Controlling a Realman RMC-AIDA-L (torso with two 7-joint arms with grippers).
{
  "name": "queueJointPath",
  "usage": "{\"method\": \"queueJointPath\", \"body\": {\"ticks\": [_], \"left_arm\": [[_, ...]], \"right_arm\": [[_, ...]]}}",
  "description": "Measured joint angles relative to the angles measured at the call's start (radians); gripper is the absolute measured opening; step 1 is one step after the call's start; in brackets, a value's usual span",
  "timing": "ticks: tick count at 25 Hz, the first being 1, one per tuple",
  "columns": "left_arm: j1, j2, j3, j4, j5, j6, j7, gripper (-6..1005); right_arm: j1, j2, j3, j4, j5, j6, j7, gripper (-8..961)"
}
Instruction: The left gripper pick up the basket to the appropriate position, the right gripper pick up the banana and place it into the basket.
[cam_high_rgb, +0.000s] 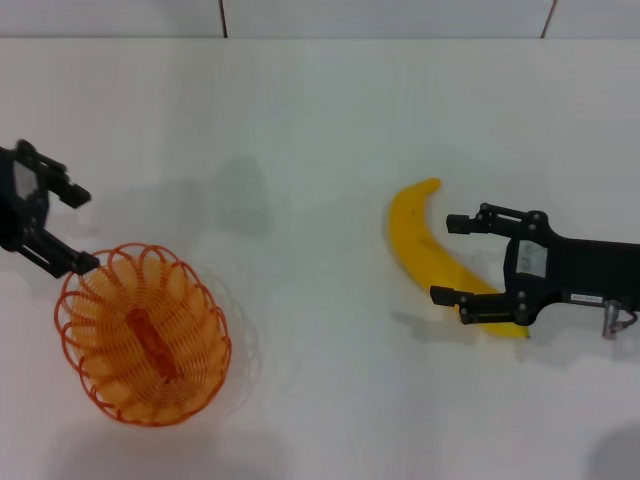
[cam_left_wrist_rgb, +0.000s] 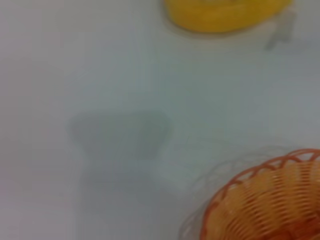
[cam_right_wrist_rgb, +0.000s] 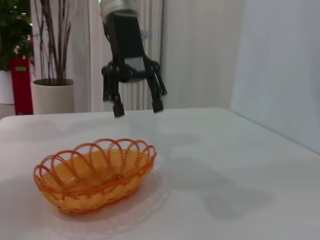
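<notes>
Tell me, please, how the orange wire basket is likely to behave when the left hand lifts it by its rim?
The basket looks like thin open wire, so probably light and slightly springy. Gripped at one edge by the left hand, it may tilt. Its scalloped loops should resist slipping.

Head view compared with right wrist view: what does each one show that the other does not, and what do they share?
Of the two, only the head view shows the banana lying on the white table, and the right claw open above its lower part, one finger crossing over it.

Only the right wrist view shows the room behind: a potted plant, curtains, and that the left claw hangs in the air above the table, not touching the basket.

Both show the orange basket standing empty and the left claw open near its rim.
</notes>
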Motion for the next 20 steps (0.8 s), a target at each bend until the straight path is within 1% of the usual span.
{"method": "queueJointPath", "body": {"ticks": [2, 4, 6, 8, 9, 15, 18, 20], "left_arm": [[0.000, -0.027, 0.005, -0.001, 0.028, -0.016, 0.032, 885], [-0.001, -0.065, 0.010, -0.003, 0.084, -0.052, 0.066, 885], [-0.003, -0.113, 0.016, -0.004, 0.150, -0.108, 0.098, 885], [-0.003, -0.138, 0.038, -0.004, 0.182, -0.152, 0.112, 884], [0.000, -0.146, 0.068, -0.005, 0.180, -0.174, 0.111, 884], [0.007, -0.144, 0.170, -0.016, 0.080, -0.225, 0.111, 883], [0.007, -0.144, 0.216, -0.031, 0.076, -0.246, 0.101, 883], [0.009, -0.144, 0.226, -0.039, 0.077, -0.259, 0.093, 883]], "right_arm": [[0.007, 0.000, -0.005, 0.006, 0.000, 0.000, 0.003, 881], [0.008, 0.000, -0.005, 0.011, 0.000, -0.001, 0.004, 881], [0.009, 0.000, -0.005, 0.011, 0.000, -0.001, 0.004, 881], [0.008, 0.000, -0.005, 0.011, 0.000, -0.001, 0.005, 881], [0.008, 0.000, -0.005, 0.011, 0.000, 0.001, 0.007, 881], [0.007, 0.002, -0.005, 0.010, -0.001, 0.006, 0.022, 881], [0.009, 0.002, -0.005, 0.010, -0.001, 0.009, 0.027, 881], [0.008, 0.001, -0.005, 0.010, -0.001, 0.009, 0.027, 881]]}}
